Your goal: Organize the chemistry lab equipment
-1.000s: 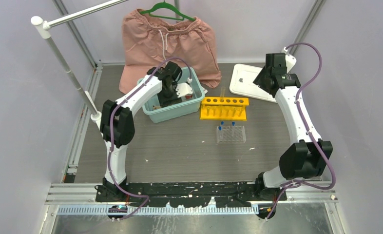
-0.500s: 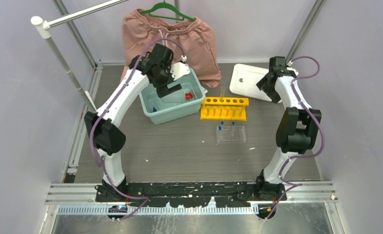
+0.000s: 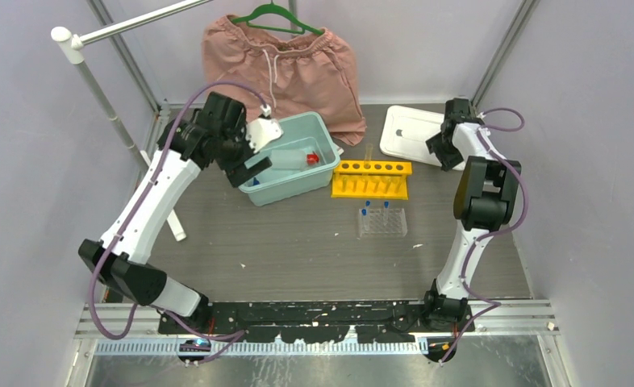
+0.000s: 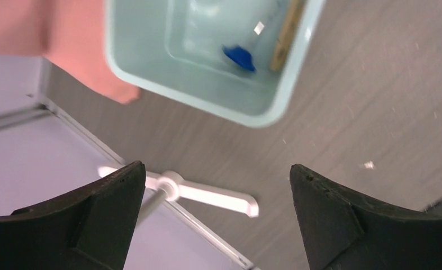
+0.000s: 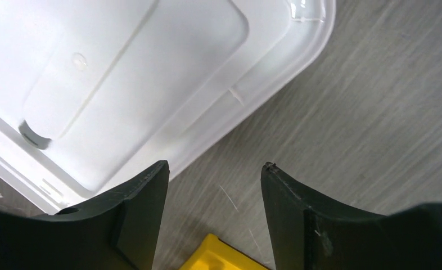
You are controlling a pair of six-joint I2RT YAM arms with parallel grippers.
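My left gripper (image 3: 251, 164) (image 4: 216, 166) hovers open and empty over the left edge of the teal bin (image 3: 323, 177) (image 4: 252, 121). Inside the bin lie a white squeeze bottle (image 3: 288, 160) with a red nozzle, a small blue piece (image 4: 239, 57) and a wooden stick (image 4: 286, 34). The yellow rack (image 3: 370, 179) (image 5: 219, 256) stands right of the bin. In front of it the clear rack (image 3: 382, 224) holds blue-capped tubes (image 3: 375, 208). My right gripper (image 3: 440, 153) (image 5: 216, 163) hangs open and empty above bare table between the yellow rack and the white lid (image 3: 409, 133) (image 5: 123, 84).
Pink shorts (image 3: 277, 72) (image 4: 67, 34) on a green hanger hang behind the bin. A white rail stand (image 3: 108, 117) leans at the left, its foot (image 4: 207, 194) on the table near the wall. Grey walls and metal posts close in the back and sides.
My left gripper opened, left the squeeze bottle in the bin and drew back to the left. My right arm folded, bringing its gripper down by the lid's near edge.
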